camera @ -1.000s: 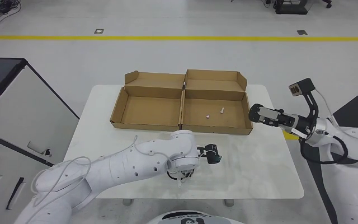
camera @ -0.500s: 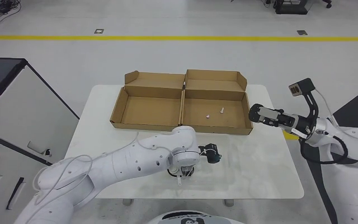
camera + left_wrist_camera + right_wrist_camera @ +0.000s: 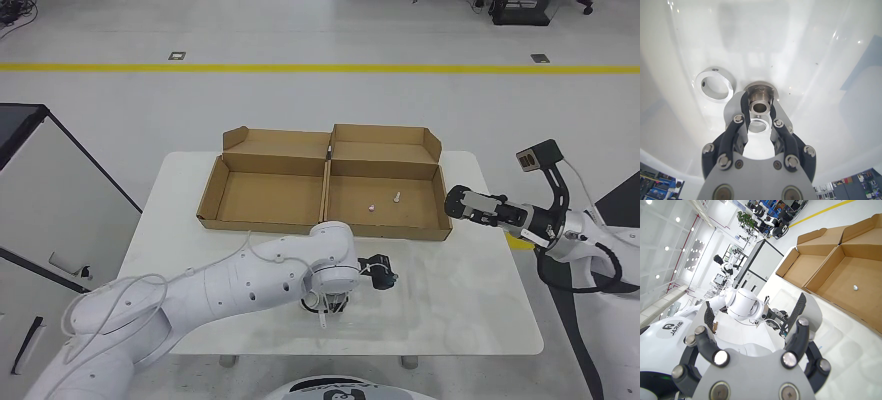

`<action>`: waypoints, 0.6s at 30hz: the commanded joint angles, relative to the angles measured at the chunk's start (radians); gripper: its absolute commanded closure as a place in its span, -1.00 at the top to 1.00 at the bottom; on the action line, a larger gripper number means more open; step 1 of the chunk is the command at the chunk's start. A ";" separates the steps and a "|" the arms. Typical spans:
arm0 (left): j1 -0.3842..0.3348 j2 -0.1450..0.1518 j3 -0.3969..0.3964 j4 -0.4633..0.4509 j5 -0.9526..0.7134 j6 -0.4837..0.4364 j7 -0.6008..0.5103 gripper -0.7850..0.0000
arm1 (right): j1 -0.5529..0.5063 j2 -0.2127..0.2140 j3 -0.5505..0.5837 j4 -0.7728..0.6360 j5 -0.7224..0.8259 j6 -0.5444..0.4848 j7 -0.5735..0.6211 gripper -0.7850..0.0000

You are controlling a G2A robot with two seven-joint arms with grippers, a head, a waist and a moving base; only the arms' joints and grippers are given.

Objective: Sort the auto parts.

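Note:
My left gripper (image 3: 759,106) is shut on the neck of a metal flanged bushing (image 3: 759,98) over the white table, near its front middle (image 3: 381,273). I cannot tell whether the flange touches the table. A silver ring (image 3: 715,87) lies flat just beside it. A second silver ring (image 3: 757,126) lies under the fingers. My right gripper (image 3: 455,201) hangs open with nothing in it by the right box's outer corner; in the right wrist view (image 3: 755,306) its pads are wide apart. Two small pale parts (image 3: 372,208) (image 3: 397,196) lie in the right box.
Two open cardboard boxes sit side by side at the back of the table, the left box (image 3: 230,200) bare inside and the right box (image 3: 420,215) holding the small parts. A dark-edged cabinet (image 3: 40,190) stands off the table's left side.
The left arm's forearm and wrist joint have shifted slightly towards the table's back; its gripper stays about where it was. The right arm has not moved.

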 commanded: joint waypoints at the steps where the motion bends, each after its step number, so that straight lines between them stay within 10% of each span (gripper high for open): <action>1: -0.002 0.001 0.002 -0.004 -0.002 0.002 0.000 -0.27 | 0.000 0.000 0.000 0.000 0.000 0.000 0.000 1.00; 11: -0.010 -0.005 0.018 0.009 -0.008 -0.001 0.000 -0.23 | 0.000 0.000 0.000 0.000 0.000 0.000 0.000 1.00; 18: -0.006 -0.016 0.018 0.031 -0.006 -0.003 0.000 -0.55 | 0.000 0.000 0.000 0.000 0.000 0.000 0.000 1.00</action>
